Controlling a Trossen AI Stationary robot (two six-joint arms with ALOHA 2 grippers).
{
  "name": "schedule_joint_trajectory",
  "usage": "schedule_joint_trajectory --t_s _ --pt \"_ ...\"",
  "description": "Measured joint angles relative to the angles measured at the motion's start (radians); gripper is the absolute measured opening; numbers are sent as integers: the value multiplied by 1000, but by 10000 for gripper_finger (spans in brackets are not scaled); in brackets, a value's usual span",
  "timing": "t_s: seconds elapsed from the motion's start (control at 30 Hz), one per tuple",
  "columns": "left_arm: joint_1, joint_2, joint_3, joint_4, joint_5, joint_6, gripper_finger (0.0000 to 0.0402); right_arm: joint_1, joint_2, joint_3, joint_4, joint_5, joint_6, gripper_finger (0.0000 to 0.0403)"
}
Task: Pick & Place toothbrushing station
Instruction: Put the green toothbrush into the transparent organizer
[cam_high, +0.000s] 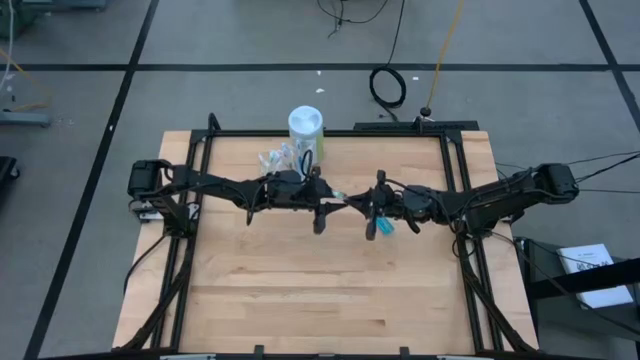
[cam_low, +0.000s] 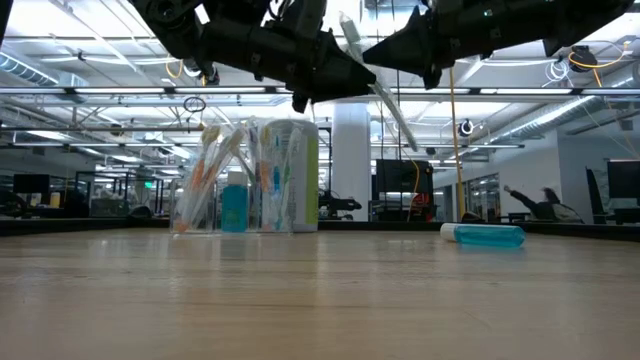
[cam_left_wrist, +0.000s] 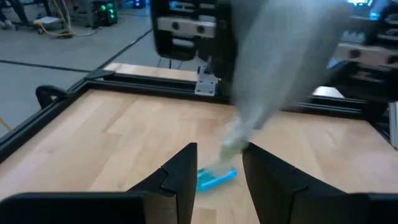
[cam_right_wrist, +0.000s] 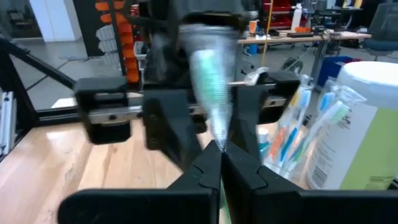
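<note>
A pale toothbrush (cam_low: 393, 110) hangs slanted in the air over the table's middle, with my right gripper (cam_right_wrist: 221, 163) shut on it. My left gripper (cam_left_wrist: 219, 177) faces it from the left. It is open, with one finger on either side of the brush's thin end (cam_left_wrist: 232, 142); I cannot tell whether it touches. The clear cup (cam_low: 205, 190) stands at the far left of centre, holding several toothbrushes and a teal tube (cam_low: 234, 205). Another teal tube (cam_low: 487, 235) lies flat on the table, right of centre. My right gripper pinches the toothbrush's shaft (cam_right_wrist: 217, 144) between its two shut fingertips. The fingers come about level from the table's right. The brush is lifted clear of the table and tilted, with one end rising above the fingers (cam_low: 347, 25) and the other slanting down (cam_low: 408, 138).
A white-capped canister with a green label (cam_high: 306, 130) stands right next to the cup at the far edge. A black frame (cam_high: 330, 132) runs round the wooden table. The near half of the table top (cam_high: 320, 300) shows bare wood.
</note>
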Motion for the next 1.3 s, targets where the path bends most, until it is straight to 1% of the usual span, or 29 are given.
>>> schedule_joint_trajectory --t_s 0.2,0.3,0.63,0.73,0.83,0.9,1.07,1.1,1.17,1.3 --pt "-1 0 0 37 -3 6 131 1 0 0 0 -2 -1 0" --pt "-1 0 0 54 -3 6 131 1 0 0 0 -1 34 0" --pt "-4 0 0 60 -2 48 131 1 0 0 1 -2 23 0" --pt "-4 0 0 58 -5 37 130 1 0 0 0 -2 23 0" --pt "-4 0 0 49 -8 32 115 1 0 0 -6 -2 23 0" --pt "-4 0 0 46 -8 32 92 1 0 0 -8 -1 22 0" --pt "-5 0 0 38 -8 31 22 0 0 0 -18 2 15 3" --pt "-5 0 0 32 -8 28 14 0 0 1 -28 2 15 6" --pt "-4 0 0 19 -8 19 14 1 0 1 -46 2 15 17" --pt "-2 0 0 -13 -16 -6 38 1 0 1 -65 -1 15 55"
